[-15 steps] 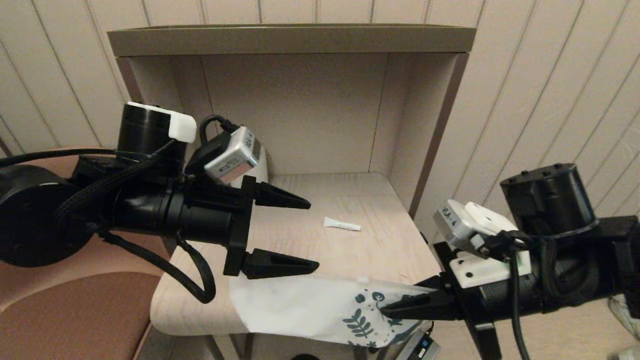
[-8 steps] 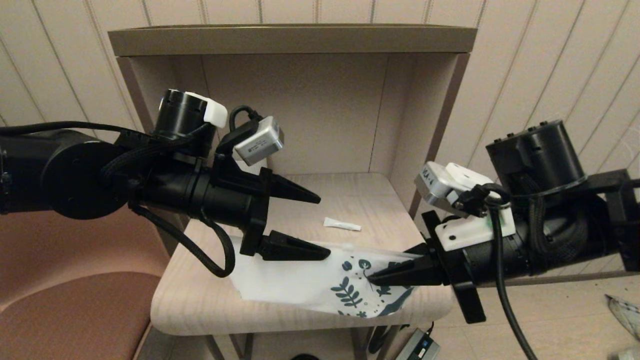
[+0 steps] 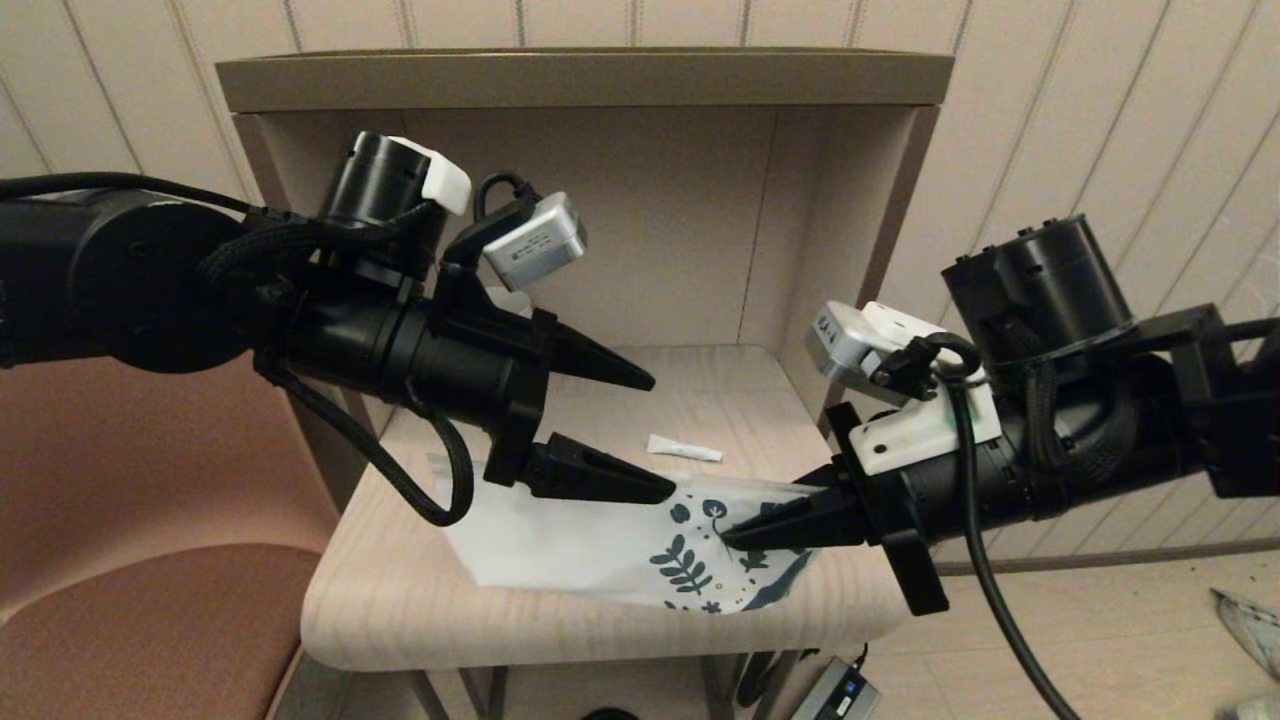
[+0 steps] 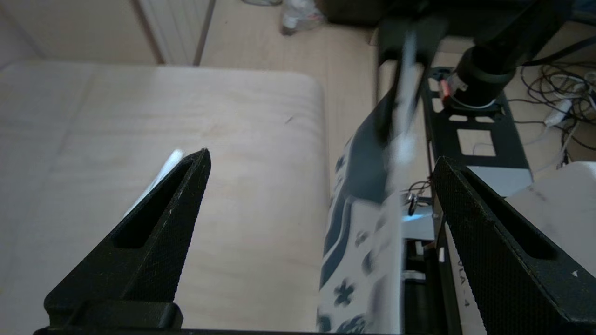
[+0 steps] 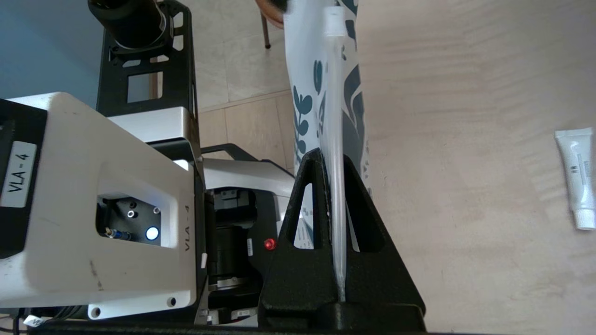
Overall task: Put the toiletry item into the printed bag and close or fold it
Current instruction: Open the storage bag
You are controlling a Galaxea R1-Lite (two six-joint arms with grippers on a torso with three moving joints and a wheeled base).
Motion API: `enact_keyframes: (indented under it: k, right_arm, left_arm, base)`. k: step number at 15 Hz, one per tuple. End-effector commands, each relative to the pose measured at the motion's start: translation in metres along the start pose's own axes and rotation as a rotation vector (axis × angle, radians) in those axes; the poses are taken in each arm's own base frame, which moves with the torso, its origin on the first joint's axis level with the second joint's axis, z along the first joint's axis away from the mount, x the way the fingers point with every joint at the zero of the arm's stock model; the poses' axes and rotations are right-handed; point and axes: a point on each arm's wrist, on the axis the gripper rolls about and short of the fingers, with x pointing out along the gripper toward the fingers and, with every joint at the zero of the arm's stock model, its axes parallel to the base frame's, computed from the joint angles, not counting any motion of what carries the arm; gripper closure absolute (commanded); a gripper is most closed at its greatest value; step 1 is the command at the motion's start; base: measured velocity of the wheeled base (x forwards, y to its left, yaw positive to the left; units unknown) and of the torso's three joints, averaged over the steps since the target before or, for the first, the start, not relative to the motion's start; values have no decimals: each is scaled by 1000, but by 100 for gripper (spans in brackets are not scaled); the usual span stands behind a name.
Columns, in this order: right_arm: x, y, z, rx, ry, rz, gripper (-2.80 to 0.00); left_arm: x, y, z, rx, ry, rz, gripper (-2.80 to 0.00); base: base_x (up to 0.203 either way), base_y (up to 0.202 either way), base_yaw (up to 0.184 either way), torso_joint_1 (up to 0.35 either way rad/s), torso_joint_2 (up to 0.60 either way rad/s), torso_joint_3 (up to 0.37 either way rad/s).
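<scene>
The printed bag [image 3: 590, 545] lies on the small table, its teal leaf-print end lifted at the right. My right gripper [image 3: 730, 538] is shut on that printed end; in the right wrist view the bag's edge [image 5: 321, 83] runs straight between the closed fingers [image 5: 331, 156]. My left gripper [image 3: 660, 438] hovers open above the bag's middle, its lower finger just over the white part. In the left wrist view the bag [image 4: 363, 242] hangs between the spread fingers [image 4: 322, 156]. The toiletry item [image 3: 684, 449] lies loose behind the bag, also seen as a white tube [image 5: 577, 179].
The table [image 3: 400, 600] sits inside a niche with side walls and a top board [image 3: 580, 80]. A white mug [image 3: 512, 302] is mostly hidden behind the left wrist camera. A brown seat [image 3: 150, 620] is at left; a power adapter [image 3: 840, 695] lies on the floor.
The right gripper has pulled the bag from overhanging the front edge back onto the table and leftward. The left arm has risen and reached further forward over the bag.
</scene>
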Motion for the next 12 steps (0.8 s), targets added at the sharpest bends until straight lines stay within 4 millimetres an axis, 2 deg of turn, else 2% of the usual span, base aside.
enact_keyframes:
  k: [1, 12]
  right_arm:
    - [3, -2, -2, 3, 5, 7, 0]
    - [8, -8, -2, -2, -1, 4, 0]
  left_arm:
    - [2, -1, 2, 3, -1, -13, -280]
    - [6, -6, -4, -37, 19, -55, -280]
  base:
    - [0, 0, 0, 0, 0, 0]
    - [0, 0, 0, 0, 0, 0]
